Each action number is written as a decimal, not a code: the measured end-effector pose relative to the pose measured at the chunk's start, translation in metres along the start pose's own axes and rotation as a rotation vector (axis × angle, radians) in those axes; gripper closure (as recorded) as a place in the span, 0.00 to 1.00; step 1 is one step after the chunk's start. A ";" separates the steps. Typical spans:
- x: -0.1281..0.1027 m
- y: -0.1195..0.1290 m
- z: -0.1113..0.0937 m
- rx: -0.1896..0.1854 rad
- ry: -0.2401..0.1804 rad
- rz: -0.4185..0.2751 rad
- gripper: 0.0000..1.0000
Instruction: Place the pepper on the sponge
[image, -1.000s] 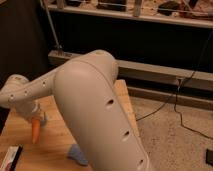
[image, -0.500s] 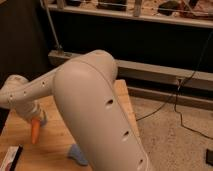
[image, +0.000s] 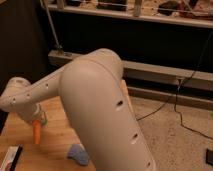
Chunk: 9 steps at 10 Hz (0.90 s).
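The slim orange pepper (image: 36, 132) hangs point-down over the left part of the wooden table (image: 55, 112). My gripper (image: 35, 121) is shut on its upper end, at the tip of the white arm (image: 100, 105) that fills the middle of the camera view. The blue-grey sponge (image: 77, 153) lies flat on the table to the right of the pepper and nearer the front. The arm's big link partly covers the sponge's right side. Pepper and sponge are apart.
A flat white and black packet (image: 11, 159) lies at the table's front left corner. Right of the table is speckled floor with a black cable (image: 185, 125) and a dark object (image: 209, 157). A dark shelf front and a metal pole (image: 52, 30) stand behind.
The gripper and the pepper have shifted slightly at the same height. The sponge has not moved.
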 end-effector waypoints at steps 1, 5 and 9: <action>0.007 -0.001 -0.004 -0.012 -0.009 -0.081 0.80; 0.049 -0.004 -0.017 -0.100 0.011 -0.419 0.80; 0.077 -0.027 -0.014 -0.120 0.056 -0.491 0.80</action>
